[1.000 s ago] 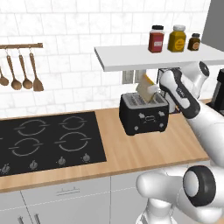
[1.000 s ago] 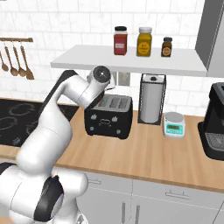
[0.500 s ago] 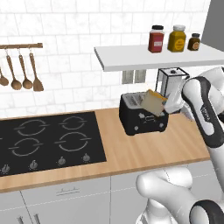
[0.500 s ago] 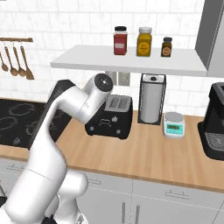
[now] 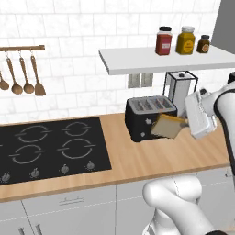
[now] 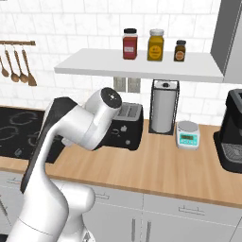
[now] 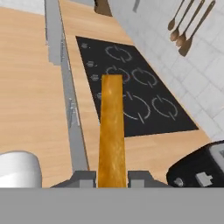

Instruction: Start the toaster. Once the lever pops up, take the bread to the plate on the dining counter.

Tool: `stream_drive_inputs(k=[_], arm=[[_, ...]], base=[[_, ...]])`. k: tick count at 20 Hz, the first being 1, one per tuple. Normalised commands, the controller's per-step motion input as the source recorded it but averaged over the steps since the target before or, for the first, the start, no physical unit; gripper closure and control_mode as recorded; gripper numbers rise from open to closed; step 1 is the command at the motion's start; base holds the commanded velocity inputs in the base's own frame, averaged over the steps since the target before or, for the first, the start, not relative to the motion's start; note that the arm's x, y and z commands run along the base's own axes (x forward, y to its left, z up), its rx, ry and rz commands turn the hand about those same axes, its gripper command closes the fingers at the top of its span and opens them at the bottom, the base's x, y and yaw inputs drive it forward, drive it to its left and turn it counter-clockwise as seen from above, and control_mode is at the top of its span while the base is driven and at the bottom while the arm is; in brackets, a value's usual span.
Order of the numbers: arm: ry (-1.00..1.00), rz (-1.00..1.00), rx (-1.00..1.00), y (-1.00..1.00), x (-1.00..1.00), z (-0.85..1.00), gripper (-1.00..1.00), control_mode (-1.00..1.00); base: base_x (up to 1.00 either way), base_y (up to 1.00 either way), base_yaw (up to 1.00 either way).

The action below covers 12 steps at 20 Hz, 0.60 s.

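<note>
Brown bread is pinched tight in the claw. It hangs in the air, tilted, just in front of the black toaster, above the wood counter.

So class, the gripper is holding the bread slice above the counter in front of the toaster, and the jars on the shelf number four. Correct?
Not quite. The shelf carries three jars, as the left base view shows. The rest stands: the gripper holds the bread above the counter before the toaster.
</note>
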Motion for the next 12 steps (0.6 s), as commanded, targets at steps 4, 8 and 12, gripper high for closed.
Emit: stream_drive_inputs(k=[4,8,12], arm=[[-0.01,0.05,-0.01,0.16,-0.23,0.00,1.00,-1.00],[0.00,0.00,0.00,0.00,0.00,0.00,1.00,1.00],[0.00,0.00,0.00,0.00,0.00,0.00,1.00,1.00]], base=[[0.00,0.00,0.00],[-0.09,0.04,0.01],[-0.85,0.03,0.17]])
